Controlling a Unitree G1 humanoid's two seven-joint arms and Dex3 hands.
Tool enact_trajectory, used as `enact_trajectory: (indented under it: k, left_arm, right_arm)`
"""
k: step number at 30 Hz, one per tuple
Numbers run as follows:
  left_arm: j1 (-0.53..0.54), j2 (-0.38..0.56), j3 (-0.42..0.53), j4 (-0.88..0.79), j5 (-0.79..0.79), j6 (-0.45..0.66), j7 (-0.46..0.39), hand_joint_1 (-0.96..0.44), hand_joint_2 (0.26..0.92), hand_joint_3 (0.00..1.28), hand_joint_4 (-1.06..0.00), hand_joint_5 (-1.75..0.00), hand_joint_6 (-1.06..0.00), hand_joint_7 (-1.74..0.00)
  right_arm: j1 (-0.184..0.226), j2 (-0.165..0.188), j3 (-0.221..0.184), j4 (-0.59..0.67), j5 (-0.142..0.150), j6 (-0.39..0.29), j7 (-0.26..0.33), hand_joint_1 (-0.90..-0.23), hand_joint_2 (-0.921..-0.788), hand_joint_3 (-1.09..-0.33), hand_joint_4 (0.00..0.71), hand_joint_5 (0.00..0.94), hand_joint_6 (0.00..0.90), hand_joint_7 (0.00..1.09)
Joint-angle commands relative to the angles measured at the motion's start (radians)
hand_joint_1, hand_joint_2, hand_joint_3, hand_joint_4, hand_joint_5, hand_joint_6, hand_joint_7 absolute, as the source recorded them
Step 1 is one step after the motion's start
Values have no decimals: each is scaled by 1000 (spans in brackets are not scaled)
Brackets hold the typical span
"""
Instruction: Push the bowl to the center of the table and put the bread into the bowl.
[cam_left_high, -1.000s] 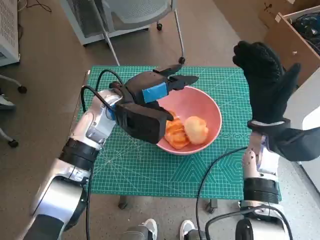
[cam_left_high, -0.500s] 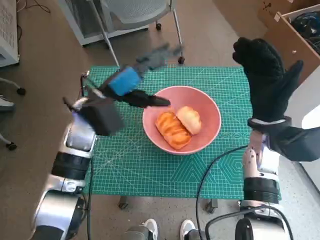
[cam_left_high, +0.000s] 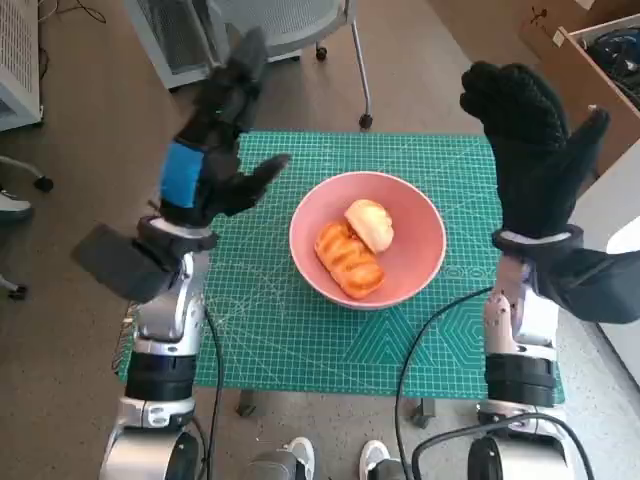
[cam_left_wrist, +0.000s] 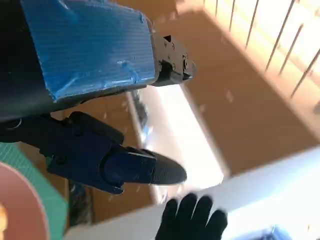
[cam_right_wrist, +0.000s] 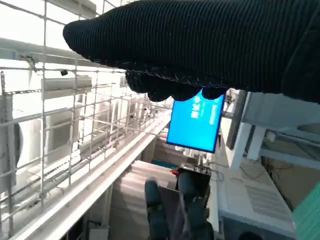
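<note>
A pink bowl (cam_left_high: 420, 262) sits near the middle of the green cutting mat (cam_left_high: 290, 340). Inside it lie two pieces of bread: a striped orange pastry (cam_left_high: 347, 259) and a pale round bun (cam_left_high: 369, 223). My left hand (cam_left_high: 208, 165) is raised upright over the mat's left edge, fingers spread, holding nothing. The left wrist view shows its blue-taped back (cam_left_wrist: 85, 45) and a sliver of the bowl (cam_left_wrist: 17, 210). My right hand (cam_left_high: 530, 150), in the black glove, is lifted upright beyond the bowl's right side, fingers apart and empty. The glove (cam_right_wrist: 210, 45) fills the right wrist view's top.
An office chair base (cam_left_high: 290, 40) stands on the floor behind the table. A cardboard box (cam_left_high: 580, 70) sits at the far right. A person's feet (cam_left_high: 330, 458) show below the table's near edge. The other hand (cam_left_wrist: 192, 217) shows in the left wrist view.
My left hand has drawn back from the bowl, leftward and up to upright, empty. The bread pieces have settled in the bowl. The right hand has barely moved.
</note>
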Motion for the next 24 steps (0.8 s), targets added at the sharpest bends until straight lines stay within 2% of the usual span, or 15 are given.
enact_trajectory:
  k: [1,8,13,24]
  left_arm:
    - [29,-16,-8,-54,-23,29,-6,-673,921,339,-132,-67,-40,-434]
    - [49,-26,-17,-89,-28,54,-8,-673,921,332,-114,-66,-2,-508]
    - [59,-37,-27,-107,-20,60,-5,-668,921,320,-109,-66,1,-507]
    - [55,-50,-33,-109,-30,61,-19,-669,921,310,-84,-56,1,-492]
  right_arm:
    - [0,-6,15,-8,-23,24,-12,-535,-921,-534,367,6,257,401]
    - [-7,-15,21,-21,-27,45,-15,-540,-921,-538,362,2,268,395]
    - [7,-19,26,-59,-31,68,-19,-538,-921,-532,361,1,271,390]
    - [34,-29,38,-125,-62,101,-46,-536,-921,-529,360,1,273,384]
